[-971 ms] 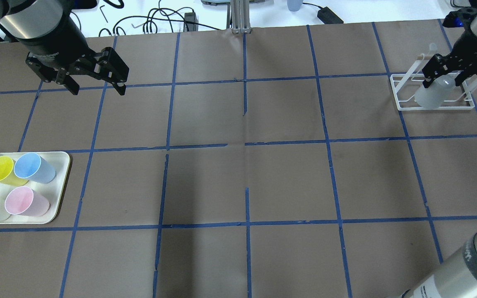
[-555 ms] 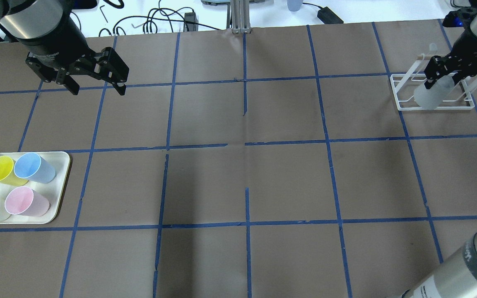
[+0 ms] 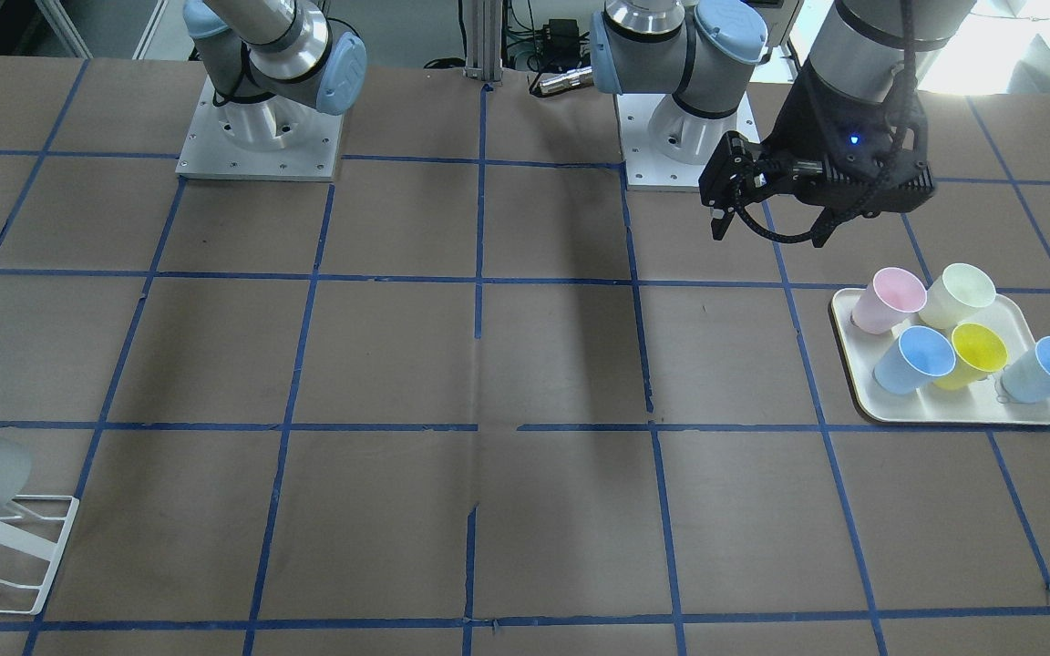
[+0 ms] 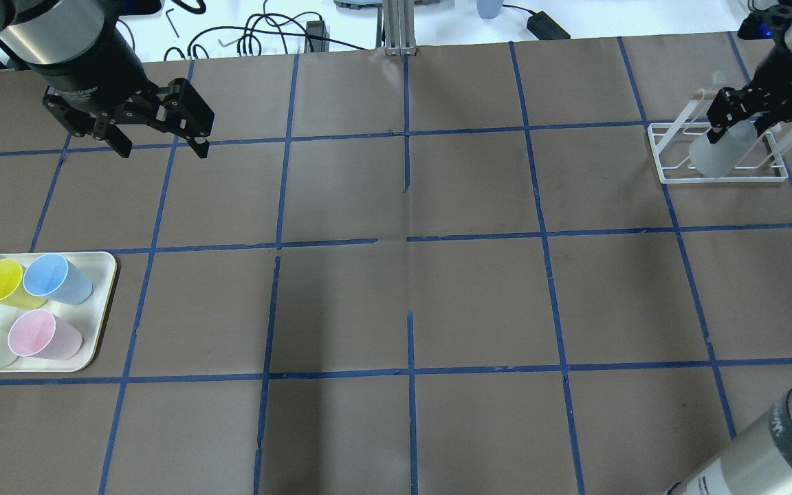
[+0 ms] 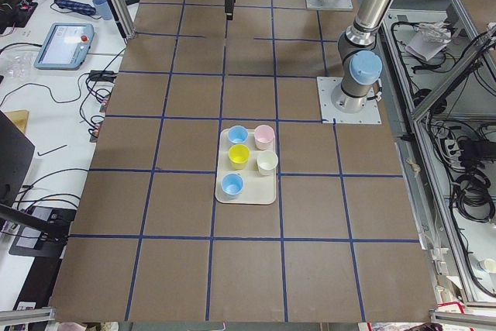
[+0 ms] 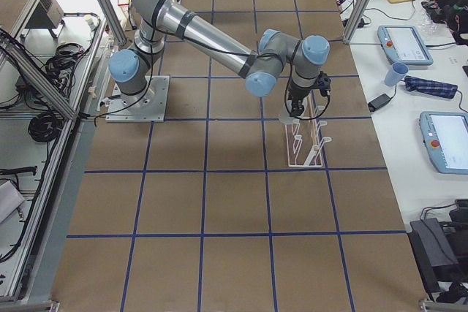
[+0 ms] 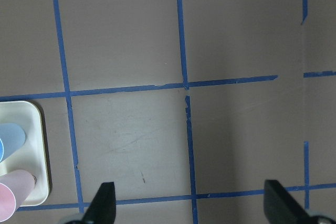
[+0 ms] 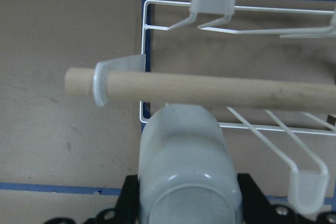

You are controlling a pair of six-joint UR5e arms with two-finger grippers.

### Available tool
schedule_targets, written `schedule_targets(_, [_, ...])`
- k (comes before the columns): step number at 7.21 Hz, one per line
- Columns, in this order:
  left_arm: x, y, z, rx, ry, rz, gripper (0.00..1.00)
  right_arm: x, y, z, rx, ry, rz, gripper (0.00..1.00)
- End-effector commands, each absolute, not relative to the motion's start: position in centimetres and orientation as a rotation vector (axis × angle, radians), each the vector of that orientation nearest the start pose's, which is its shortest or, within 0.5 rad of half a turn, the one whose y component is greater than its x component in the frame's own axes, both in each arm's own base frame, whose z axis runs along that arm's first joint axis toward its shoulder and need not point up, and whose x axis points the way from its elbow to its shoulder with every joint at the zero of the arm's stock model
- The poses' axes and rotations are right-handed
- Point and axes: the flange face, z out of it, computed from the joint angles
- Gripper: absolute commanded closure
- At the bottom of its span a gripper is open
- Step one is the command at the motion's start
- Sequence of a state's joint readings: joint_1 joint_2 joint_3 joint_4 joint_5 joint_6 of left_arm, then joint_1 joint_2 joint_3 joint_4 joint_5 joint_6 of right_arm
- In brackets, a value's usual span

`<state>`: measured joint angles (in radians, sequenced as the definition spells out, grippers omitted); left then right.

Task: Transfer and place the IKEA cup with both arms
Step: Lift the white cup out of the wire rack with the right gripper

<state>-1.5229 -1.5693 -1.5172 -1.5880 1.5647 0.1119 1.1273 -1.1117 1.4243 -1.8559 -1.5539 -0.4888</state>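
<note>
My left arm (image 4: pixel 59 34) reaches forward, and my left gripper (image 4: pixel 162 148) hangs in the air with its jaws spread wide, pointing down. My right arm (image 6: pixel 212 38) stretches far out, wrist bent downward, my right gripper (image 4: pixel 740 130) clamped on the IKEA cup (image 4: pixel 712 157).

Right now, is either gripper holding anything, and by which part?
Right gripper grips the cup by its sides near the base; left gripper is open, empty.

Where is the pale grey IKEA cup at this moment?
In the overhead view the IKEA cup is at the far right, held base-up in the right gripper, over the white wire rack.
</note>
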Motion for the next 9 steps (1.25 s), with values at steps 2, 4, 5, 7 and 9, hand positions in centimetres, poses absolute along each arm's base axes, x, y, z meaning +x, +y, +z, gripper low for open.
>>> schedule_targets(2, [-11.0,-50.1,51.7,0.102,3.145,-0.071,0.0,-15.1,-63.9,39.7,-0.076,3.11,0.076,0.6])
schedule_targets(4, [-11.0,-50.1,51.9,0.1,3.153,-0.08,0.0,-14.4,-62.3,45.4,-0.067,3.097,0.135,0.6])
schedule_targets(5, [-11.0,-50.1,51.9,0.1,3.153,-0.08,0.0,-14.1,-60.6,48.2,-0.066,3.128,0.184,0.6])
schedule_targets(7, [-10.7,-50.2,51.9,0.098,3.156,-0.08,0.0,-12.7,-57.5,51.1,-0.042,3.136,0.207,0.6])
schedule_targets(9, [-7.4,-50.1,51.8,0.122,3.274,-0.098,0.0,-10.8,-53.9,51.6,-0.04,3.14,0.221,0.6])
